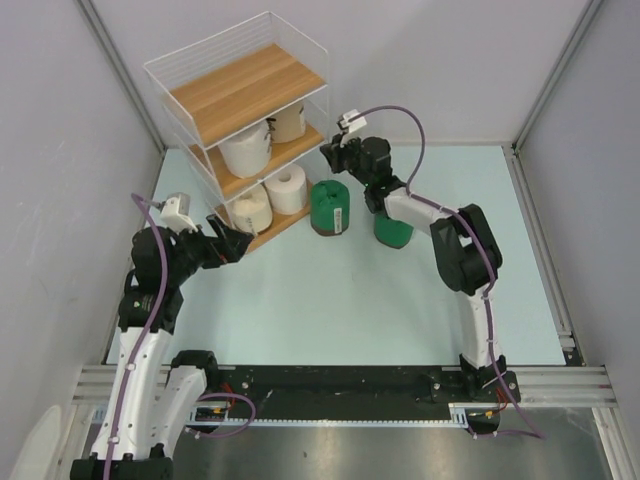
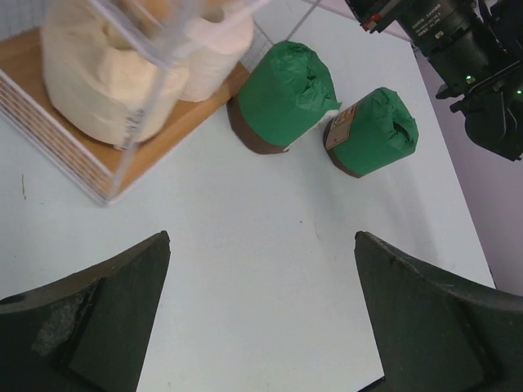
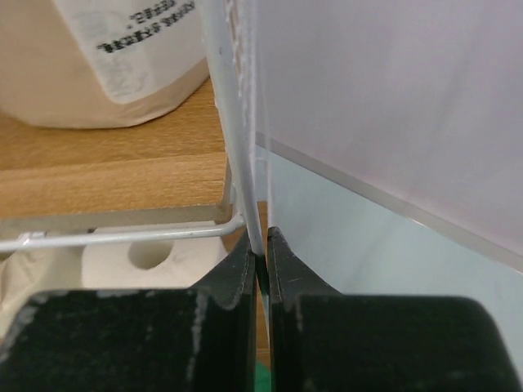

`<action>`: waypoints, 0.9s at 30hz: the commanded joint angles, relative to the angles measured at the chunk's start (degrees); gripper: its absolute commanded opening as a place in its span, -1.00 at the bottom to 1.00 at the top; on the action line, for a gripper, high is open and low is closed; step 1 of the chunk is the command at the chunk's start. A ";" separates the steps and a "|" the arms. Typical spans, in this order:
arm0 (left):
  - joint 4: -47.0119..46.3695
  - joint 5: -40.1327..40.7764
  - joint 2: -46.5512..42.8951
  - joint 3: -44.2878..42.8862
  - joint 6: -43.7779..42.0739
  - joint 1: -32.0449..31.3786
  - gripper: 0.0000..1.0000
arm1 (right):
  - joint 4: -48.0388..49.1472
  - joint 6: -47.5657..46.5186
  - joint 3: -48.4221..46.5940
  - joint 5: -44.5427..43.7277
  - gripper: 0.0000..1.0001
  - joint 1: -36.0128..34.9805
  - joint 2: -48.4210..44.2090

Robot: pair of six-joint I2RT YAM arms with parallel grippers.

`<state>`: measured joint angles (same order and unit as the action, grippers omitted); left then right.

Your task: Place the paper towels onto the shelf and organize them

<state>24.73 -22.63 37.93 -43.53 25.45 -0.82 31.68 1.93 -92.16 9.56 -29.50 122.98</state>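
Note:
The shelf (image 1: 245, 90) stands at the back left, a white wire rack with three wooden boards. Its top board is bare. The middle tier holds a cream roll (image 1: 245, 148) and a tan roll (image 1: 288, 122); the bottom tier holds two cream rolls (image 1: 288, 188). Two green rolls (image 1: 330, 207) (image 1: 393, 230) stand on the table beside the shelf, also in the left wrist view (image 2: 282, 94) (image 2: 372, 131). My right gripper (image 3: 262, 245) is shut on the shelf's upright corner wire (image 3: 237, 163). My left gripper (image 2: 261, 245) is open and empty, near the shelf's bottom front corner (image 2: 73, 163).
Grey walls enclose the table on three sides. The right arm (image 1: 455, 240) reaches over the right green roll and partly hides it. A metal rail (image 1: 340, 385) runs along the near edge.

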 commanded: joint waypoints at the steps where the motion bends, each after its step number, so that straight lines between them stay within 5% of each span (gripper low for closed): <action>1: 0.41 0.31 -1.11 0.20 0.65 0.29 0.99 | -3.99 5.89 5.39 -7.36 -1.00 7.17 -7.39; 21: 2.08 -1.27 -5.76 2.39 2.76 0.29 1.00 | -24.01 2.19 30.80 -20.81 -1.00 8.49 -42.54; 27: 2.60 -1.54 -7.34 3.10 3.20 0.29 1.00 | -30.18 5.36 35.29 -26.60 -1.00 1.30 -53.36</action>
<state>26.98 -22.94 31.94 -40.97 27.05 -0.82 4.82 2.33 -56.99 -9.87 -24.16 79.31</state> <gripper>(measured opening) 0.996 0.052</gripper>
